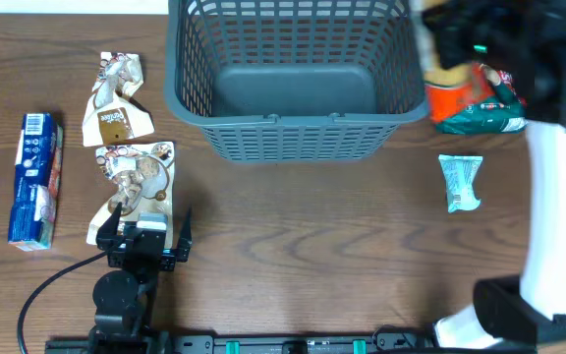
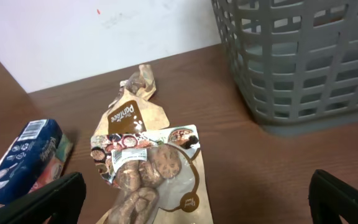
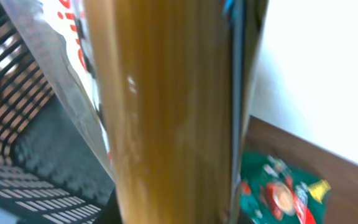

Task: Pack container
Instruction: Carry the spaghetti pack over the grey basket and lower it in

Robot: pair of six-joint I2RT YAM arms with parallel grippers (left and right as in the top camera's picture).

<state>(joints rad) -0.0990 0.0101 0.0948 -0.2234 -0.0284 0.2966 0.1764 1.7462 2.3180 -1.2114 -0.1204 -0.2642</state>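
Basket far centre of table, base bare; nothing packed | left gripper spread above brown packet | right gripper pinching gold-and-orange packet by basket's right rim; likely first load; others lie outside

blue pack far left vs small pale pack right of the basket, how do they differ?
Blue pack is longer and boxier; pale pack is shorter, flat, crinkled. Blue pack is deep blue with white print; pale pack is washed-out teal. Both lie on the table outside the basket.
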